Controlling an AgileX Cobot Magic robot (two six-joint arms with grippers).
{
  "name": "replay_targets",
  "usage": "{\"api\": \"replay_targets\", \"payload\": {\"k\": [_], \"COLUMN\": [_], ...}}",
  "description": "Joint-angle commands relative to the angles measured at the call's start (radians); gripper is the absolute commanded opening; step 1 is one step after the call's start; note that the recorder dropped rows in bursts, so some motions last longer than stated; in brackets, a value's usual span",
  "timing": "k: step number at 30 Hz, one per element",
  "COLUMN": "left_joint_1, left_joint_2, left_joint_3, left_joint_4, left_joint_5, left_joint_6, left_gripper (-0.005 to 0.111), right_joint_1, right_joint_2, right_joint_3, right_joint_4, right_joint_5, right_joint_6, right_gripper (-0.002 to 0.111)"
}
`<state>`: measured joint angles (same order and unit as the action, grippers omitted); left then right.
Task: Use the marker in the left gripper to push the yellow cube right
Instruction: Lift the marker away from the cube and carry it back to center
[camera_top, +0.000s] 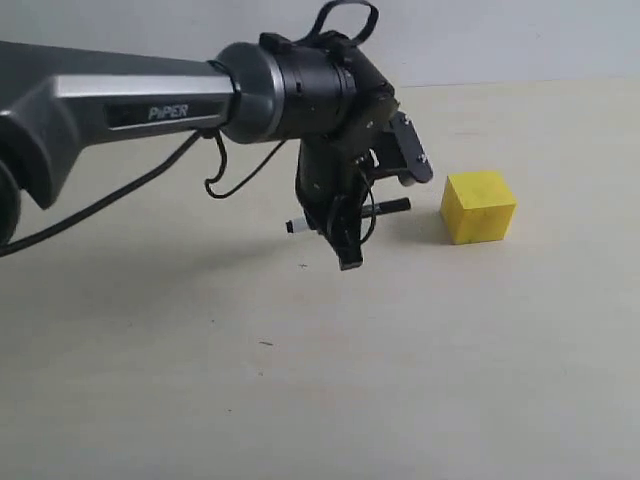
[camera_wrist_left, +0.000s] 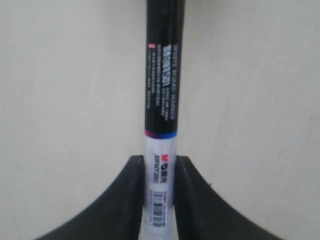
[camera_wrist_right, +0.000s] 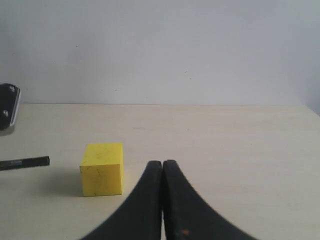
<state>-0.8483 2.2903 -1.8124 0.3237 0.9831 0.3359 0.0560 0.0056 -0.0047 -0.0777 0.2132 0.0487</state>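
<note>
Marker (camera_wrist_left: 161, 90) gripped by left claw (camera_wrist_left: 159, 162) points toward yellow cube (camera_top: 478, 207).

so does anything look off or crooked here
Nothing stands out: the slim black-and-white marker sits straight in the black left claw, clear of the small matte yellow cube, which rests flat on the pale tabletop. Nothing spilled or damaged.

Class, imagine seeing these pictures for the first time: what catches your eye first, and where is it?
The bright yellow cube stands on the pale table, right of centre. Beside it on the left, the left gripper clamps a marker whose black end points at the cube without touching it.
</note>
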Motion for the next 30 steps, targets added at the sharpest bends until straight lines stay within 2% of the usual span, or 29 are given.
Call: {"api": "replay_targets", "payload": {"k": [1, 7, 11, 17, 21, 27, 30], "left_joint_1": [0.023, 0.053, 0.053, 0.053, 0.053, 0.053, 0.053], "left_joint_2": [-0.069, -0.145, -0.217, -0.348, -0.401, -0.421, -0.416], "left_joint_3": [-0.005, 0.051, 0.136, 0.292, 0.367, 0.379, 0.381], "left_joint_4": [0.01, 0.008, -0.04, -0.064, -0.077, -0.091, -0.144], "left_joint_5": [0.096, 0.234, 0.238, 0.073, -0.016, -0.062, -0.101], "left_joint_6": [-0.145, -0.32, -0.367, -0.542, -0.597, -0.82, -0.881], "left_gripper": [0.0, 0.0, 0.0, 0.0, 0.0, 0.0, 0.0], "right_joint_1": [-0.004, -0.004, -0.004, -0.004, -0.004, -0.004, -0.004], "right_joint_2": [-0.006, -0.006, -0.006, -0.006, -0.006, -0.006, -0.006], "right_joint_3": [0.005, 0.005, 0.005, 0.005, 0.005, 0.005, 0.005], "right_joint_4": [-0.001, -0.001, -0.001, -0.001, -0.001, -0.001, -0.001], "right_joint_5": [-0.014, -0.014, -0.014, -0.014, -0.014, -0.014, -0.014], "right_joint_6": [0.004, 0.004, 0.004, 0.004, 0.004, 0.004, 0.004], "right_gripper": [0.0, 0.0, 0.0, 0.0, 0.0, 0.0, 0.0]}}
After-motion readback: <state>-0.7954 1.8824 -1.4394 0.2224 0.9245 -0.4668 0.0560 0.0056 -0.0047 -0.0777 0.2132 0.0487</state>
